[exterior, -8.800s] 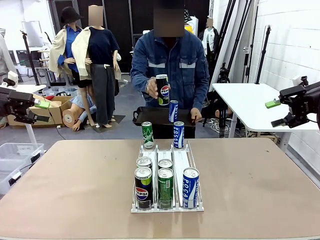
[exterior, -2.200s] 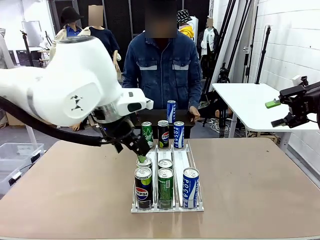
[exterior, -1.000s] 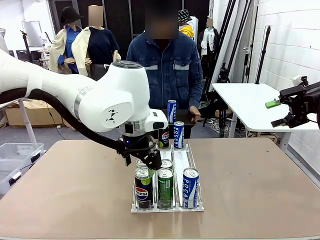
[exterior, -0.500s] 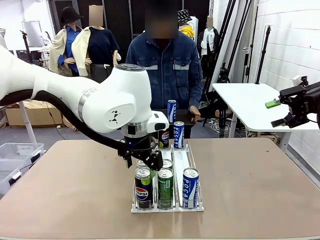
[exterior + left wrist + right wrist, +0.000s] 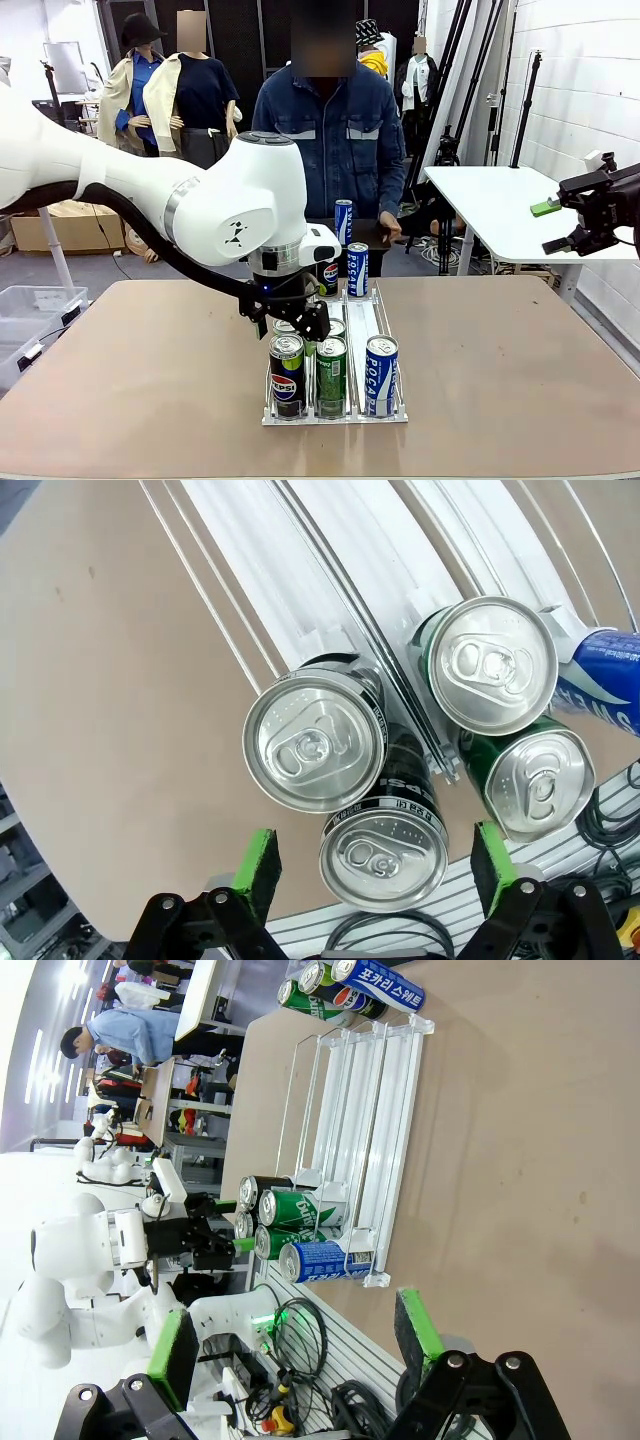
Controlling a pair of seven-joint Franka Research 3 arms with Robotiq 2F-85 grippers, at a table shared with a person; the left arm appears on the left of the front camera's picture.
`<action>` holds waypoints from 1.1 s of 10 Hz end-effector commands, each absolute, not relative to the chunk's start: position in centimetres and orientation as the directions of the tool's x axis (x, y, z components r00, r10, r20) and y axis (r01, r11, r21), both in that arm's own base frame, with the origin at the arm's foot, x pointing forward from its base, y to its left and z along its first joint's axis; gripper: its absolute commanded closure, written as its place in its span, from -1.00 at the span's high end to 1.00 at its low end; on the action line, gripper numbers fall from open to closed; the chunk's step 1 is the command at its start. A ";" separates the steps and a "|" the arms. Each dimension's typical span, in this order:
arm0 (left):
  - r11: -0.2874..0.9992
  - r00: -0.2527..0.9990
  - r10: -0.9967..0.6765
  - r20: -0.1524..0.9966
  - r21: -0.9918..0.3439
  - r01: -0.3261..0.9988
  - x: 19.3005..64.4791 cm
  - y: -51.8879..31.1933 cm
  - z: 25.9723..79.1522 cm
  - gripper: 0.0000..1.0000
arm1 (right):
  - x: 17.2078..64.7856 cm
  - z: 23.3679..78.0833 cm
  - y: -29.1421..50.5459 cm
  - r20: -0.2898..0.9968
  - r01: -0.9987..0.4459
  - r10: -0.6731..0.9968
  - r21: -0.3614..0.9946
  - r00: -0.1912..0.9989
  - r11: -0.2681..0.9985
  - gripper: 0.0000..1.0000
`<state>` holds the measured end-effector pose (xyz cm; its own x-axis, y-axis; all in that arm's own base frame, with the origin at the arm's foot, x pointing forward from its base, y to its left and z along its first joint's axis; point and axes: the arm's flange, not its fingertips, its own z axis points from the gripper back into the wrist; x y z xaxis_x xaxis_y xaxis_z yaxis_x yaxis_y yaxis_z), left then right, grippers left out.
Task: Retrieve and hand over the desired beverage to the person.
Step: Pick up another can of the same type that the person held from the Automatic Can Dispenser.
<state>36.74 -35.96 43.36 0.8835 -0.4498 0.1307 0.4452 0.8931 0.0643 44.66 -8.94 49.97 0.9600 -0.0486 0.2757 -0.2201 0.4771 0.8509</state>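
Nothing is held yet: left gripper (image 5: pixel 376 855) gapes above the Pepsi can (image 5: pixel 286 375) at the rack's (image 5: pixel 358 318) near left corner, right gripper (image 5: pixel 293 1345) gapes idle; handover remains.

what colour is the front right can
Blue and white; the Pocari can shows best in the front view.

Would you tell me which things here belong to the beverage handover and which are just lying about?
Job: left gripper, front Pepsi can, can rack, person.
Lying about: white side table, clear plastic bin.
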 end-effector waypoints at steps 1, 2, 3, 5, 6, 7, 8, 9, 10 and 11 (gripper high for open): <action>0.907 0.897 -0.420 0.138 0.097 0.410 37.1 -36.5 43.1 1.00 | 44.6 49.9 -8.9 0.272 -0.215 -0.052 0.852 0.961 0.476 1.00; 0.912 0.903 -0.409 0.134 0.097 0.399 37.4 -36.3 42.8 1.00 | 44.6 49.9 -8.9 0.272 -0.215 -0.052 0.852 0.961 0.476 1.00; 0.916 0.907 -0.400 0.129 0.094 0.390 37.6 -36.0 42.4 1.00 | 44.6 49.9 -8.9 0.272 -0.215 -0.052 0.852 0.961 0.476 1.00; 0.922 0.914 -0.385 0.129 0.092 0.376 38.1 -35.6 41.6 1.00 | 44.6 49.9 -8.9 0.272 -0.215 -0.052 0.852 0.961 0.476 1.00; 0.922 0.915 -0.385 0.124 0.092 0.376 38.2 -35.5 41.3 1.00 | 44.6 49.9 -8.9 0.272 -0.215 -0.052 0.852 0.961 0.476 1.00; 0.926 0.919 -0.375 0.119 0.082 0.367 38.3 -35.3 41.0 1.00 | 44.6 49.9 -8.9 0.272 -0.215 -0.052 0.852 0.961 0.476 1.00; 0.928 0.921 -0.371 0.115 0.077 0.364 38.3 -35.3 40.7 1.00 | 44.6 49.9 -8.9 0.272 -0.215 -0.052 0.852 0.961 0.476 1.00; 0.928 0.922 -0.373 0.106 0.074 0.366 38.1 -35.2 40.6 1.00 | 44.6 49.9 -8.9 0.272 -0.215 -0.052 0.852 0.961 0.476 1.00; 0.925 0.920 -0.379 0.099 0.078 0.373 37.8 -35.3 40.5 1.00 | 44.6 49.9 -8.9 0.272 -0.215 -0.052 0.852 0.961 0.476 1.00; 0.921 0.919 -0.386 0.079 0.078 0.381 37.5 -35.2 40.5 1.00 | 44.6 49.9 -8.9 0.272 -0.215 -0.052 0.852 0.961 0.476 1.00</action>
